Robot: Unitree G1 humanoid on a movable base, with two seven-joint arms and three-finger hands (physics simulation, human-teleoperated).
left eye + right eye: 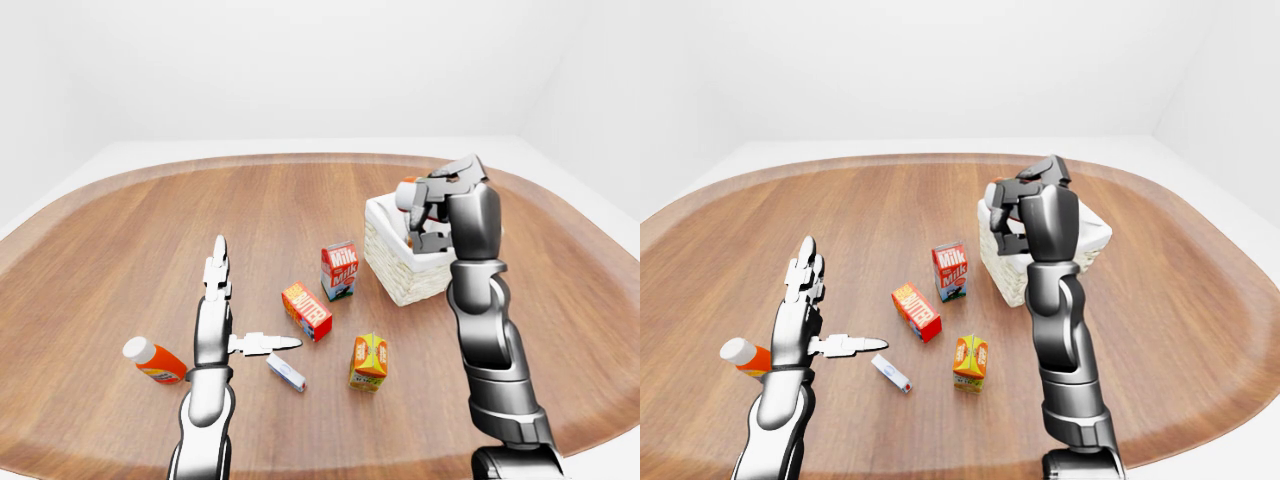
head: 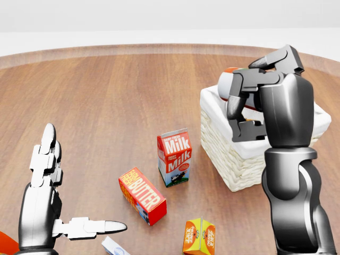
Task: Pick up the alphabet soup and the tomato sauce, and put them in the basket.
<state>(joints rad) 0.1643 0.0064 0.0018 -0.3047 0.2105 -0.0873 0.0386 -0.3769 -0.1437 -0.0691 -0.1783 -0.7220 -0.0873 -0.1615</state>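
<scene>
My right hand (image 2: 241,90) is shut on a can (image 2: 227,81) with a white body and a red and green label. The can is held on its side just above the top-left rim of the white-lined wicker basket (image 2: 234,159), at the right of the head view. The hand and forearm hide most of the basket's inside. I cannot read the label to tell which can it is. A second can shows in part inside the basket, behind the hand. My left hand (image 2: 85,180) stands open at the lower left, fingers straight and thumb out, holding nothing.
On the wooden table stand a milk carton (image 2: 174,158), a butter box (image 2: 142,195) and an orange juice carton (image 2: 199,237), all left of the basket. An orange bottle with a white cap (image 1: 155,361) and a small white box (image 1: 286,372) lie by my left hand.
</scene>
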